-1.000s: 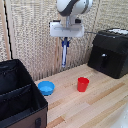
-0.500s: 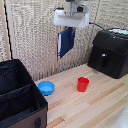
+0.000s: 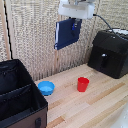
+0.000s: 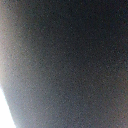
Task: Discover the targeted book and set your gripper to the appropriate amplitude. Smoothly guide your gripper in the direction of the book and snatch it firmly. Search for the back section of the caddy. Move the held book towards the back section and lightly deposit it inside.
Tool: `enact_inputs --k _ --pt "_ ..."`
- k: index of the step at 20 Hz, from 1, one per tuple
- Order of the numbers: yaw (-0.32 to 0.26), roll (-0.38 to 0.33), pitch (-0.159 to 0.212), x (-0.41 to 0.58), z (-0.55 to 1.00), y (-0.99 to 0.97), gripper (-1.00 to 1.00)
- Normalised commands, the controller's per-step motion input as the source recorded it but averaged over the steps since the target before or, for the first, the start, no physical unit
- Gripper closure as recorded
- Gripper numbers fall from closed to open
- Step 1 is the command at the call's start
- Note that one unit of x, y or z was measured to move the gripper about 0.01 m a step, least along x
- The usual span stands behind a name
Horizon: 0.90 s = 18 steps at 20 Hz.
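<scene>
The dark navy-blue book (image 3: 66, 33) hangs in the air high above the wooden table, tilted, held at its upper corner by my gripper (image 3: 76, 24), which is shut on it. The white block of the arm (image 3: 76, 10) sits just above. The black fabric caddy (image 3: 19, 97) with inner dividers stands at the exterior view's lower left, well below and to the left of the book. In the wrist view a dark blurred surface, probably the book (image 4: 70, 60), fills nearly the whole picture; the fingers do not show there.
A red cup (image 3: 82, 84) and a blue bowl (image 3: 46, 88) stand on the wooden table (image 3: 95, 107) between the caddy and a black box appliance (image 3: 110, 52) at the exterior view's right. A woven screen stands behind.
The gripper with the book has risen and shifted slightly toward the exterior view's right. The book has swung from edge-on to showing its broad face, tilted.
</scene>
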Motion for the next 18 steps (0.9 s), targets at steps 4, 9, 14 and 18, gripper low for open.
enact_inputs --k 4,9,14,18 --pt "-0.078 0.007 0.013 0.097 0.36 0.82 1.0" --pt "-0.047 0.0 0.056 0.18 0.06 0.92 1.0" --pt "-0.027 0.0 0.085 0.239 0.0 0.94 1.0" --pt "-0.023 0.0 0.072 0.245 0.25 0.91 1.0"
